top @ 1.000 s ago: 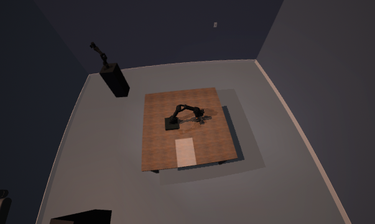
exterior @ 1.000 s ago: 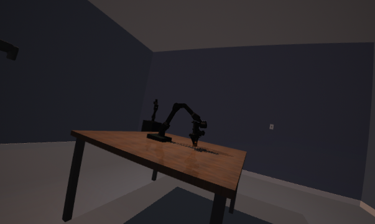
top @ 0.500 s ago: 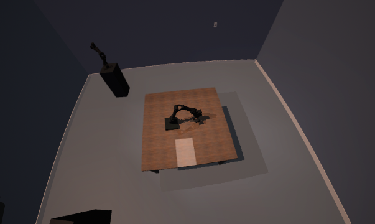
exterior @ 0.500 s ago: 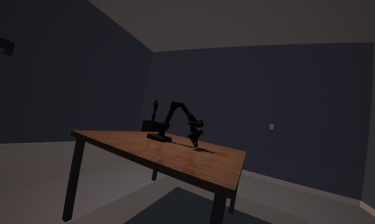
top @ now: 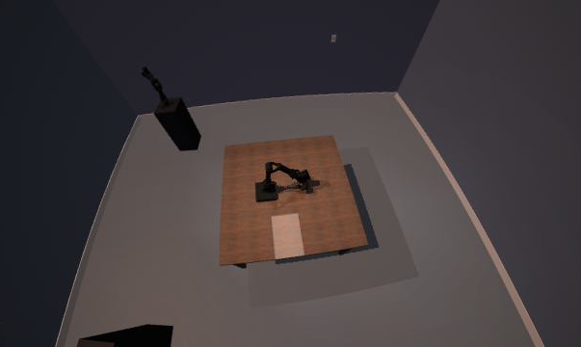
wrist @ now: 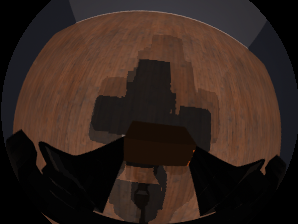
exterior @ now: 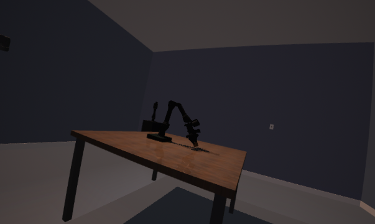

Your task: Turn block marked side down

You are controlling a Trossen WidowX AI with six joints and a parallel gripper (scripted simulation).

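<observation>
Item: small dark-brown rectangular block (wrist: 158, 144), held between the two black fingers of the arm's parallel-jaw gripper (wrist: 158, 163). The fingers stand partly apart, clamped on the block's opposite side faces and stopped by its width.

Location: just above the brown wooden table (top: 251, 231), directly over the gripper's own cross-shaped shadow (wrist: 156, 106) on the table top. The exterior view puts the gripper (exterior: 194, 144) low, tilted, close to the table surface; contact cannot be told.

Handling, by judgement: rigid, light, flat-sided. It should not deform under the clamp, though smooth faces could slip while the wrist rolls. The present hold across two parallel sides, near mid-height, suits a turn-over.

Marking: no marked face is visible in the wrist view (the faces shown read uniformly dark), so its orientation cannot be told.

Views compared: only the wrist view shows the block. The top view gives the black arm (top: 285, 175) near the table's middle and a pale rectangular patch (top: 287, 236) towards one edge. The exterior view alone gives height.
</observation>
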